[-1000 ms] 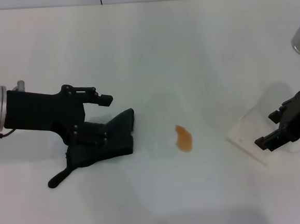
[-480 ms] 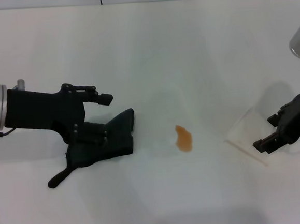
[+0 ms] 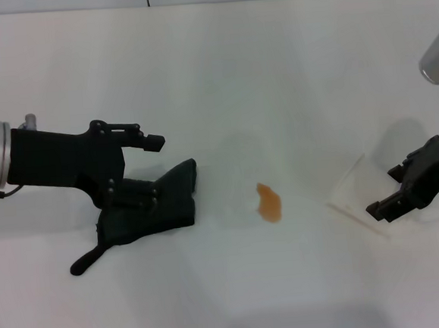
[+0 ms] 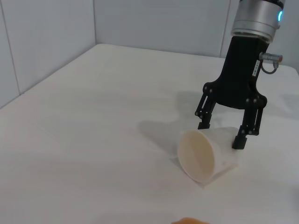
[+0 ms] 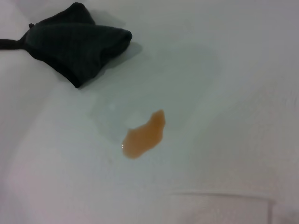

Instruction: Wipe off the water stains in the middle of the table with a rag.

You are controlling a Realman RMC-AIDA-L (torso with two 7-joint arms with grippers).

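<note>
Since a second ago the black right gripper (image 3: 410,188) has drifted slightly toward the left along the table's right side, and the translucent white plastic cup (image 3: 359,195) lying there on its side has shifted with it; the left side looks unchanged. In the left wrist view that gripper (image 4: 226,134) straddles the closed end of the tipped cup (image 4: 204,154) with its fingers spread wide, one on each side, and I cannot tell whether they actually press the cup wall.

The black left gripper (image 3: 140,170) reaches in from the left over the broad, plain white table (image 3: 212,73). Its fingers are parted wide: the upper one (image 3: 148,142) is clear of the cloth, the lower one is held above the black, wrinkled soft rag (image 3: 151,209), gripping nothing. The rag lies flat at centre-left, its narrow tail strip trailing toward the near-left (dark against the white top).

The small orange-brown liquid blot (image 3: 269,203), an irregular oval, sits in the middle of the table, apart from the rag and between it and the cup. The right wrist view shows the blot (image 5: 143,135) untouched, with the rag (image 5: 74,40) well beyond it.
</note>
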